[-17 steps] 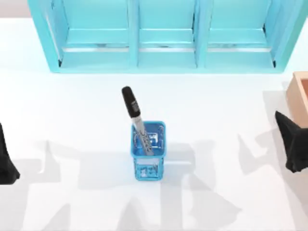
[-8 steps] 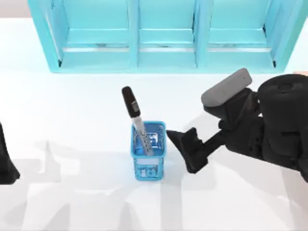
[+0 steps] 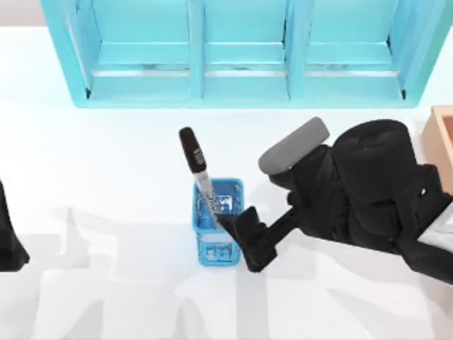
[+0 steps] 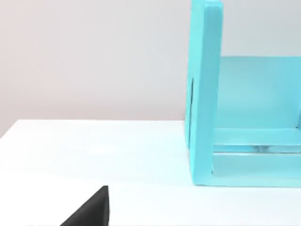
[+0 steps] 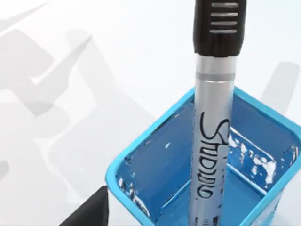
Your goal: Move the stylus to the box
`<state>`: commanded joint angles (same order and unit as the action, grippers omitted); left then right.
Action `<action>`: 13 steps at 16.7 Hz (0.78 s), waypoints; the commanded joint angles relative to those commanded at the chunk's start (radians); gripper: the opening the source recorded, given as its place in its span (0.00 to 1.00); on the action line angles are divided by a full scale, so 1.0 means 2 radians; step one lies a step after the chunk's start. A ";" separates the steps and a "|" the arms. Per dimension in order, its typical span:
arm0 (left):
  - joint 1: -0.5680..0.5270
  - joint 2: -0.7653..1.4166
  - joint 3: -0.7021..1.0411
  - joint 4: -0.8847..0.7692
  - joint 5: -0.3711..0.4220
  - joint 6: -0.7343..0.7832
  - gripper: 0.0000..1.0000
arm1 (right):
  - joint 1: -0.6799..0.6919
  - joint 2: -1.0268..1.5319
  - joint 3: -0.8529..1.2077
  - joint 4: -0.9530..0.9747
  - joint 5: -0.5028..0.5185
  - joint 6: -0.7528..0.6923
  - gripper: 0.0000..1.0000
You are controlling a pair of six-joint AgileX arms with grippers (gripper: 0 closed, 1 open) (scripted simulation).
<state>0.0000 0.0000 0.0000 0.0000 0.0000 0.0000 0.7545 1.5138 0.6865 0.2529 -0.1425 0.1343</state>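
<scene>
The slim grey-silver stylus (image 3: 199,172) with its thick black cap is seen standing in the small blue see-through cup (image 3: 219,221) mid-table, its long axis tilted, cap toward the cyan shelf unit (image 3: 241,53). The right gripper (image 3: 244,237) is poised just beside the cup's right wall — the stylus lies to its left; whether its jaws are open cannot be told. The tan wooden box (image 3: 440,142) is placed at the table's right edge — the left gripper (image 3: 8,241) is parked far left.

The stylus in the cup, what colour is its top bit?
Black. The stylus has a black ribbed cap over a silver barrel, clearest in the right wrist view.
</scene>
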 joint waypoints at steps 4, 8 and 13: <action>0.000 0.000 0.000 0.000 0.000 0.000 1.00 | 0.001 0.018 0.012 0.010 0.002 0.001 1.00; 0.000 0.000 0.000 0.000 0.000 0.000 1.00 | 0.010 0.112 0.065 0.048 0.010 0.006 1.00; 0.000 0.000 0.000 0.000 0.000 0.000 1.00 | 0.018 0.211 0.122 0.090 0.018 0.011 1.00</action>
<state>0.0000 0.0000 0.0000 0.0000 0.0000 0.0000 0.7907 1.9368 0.9300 0.4327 -0.1058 0.1568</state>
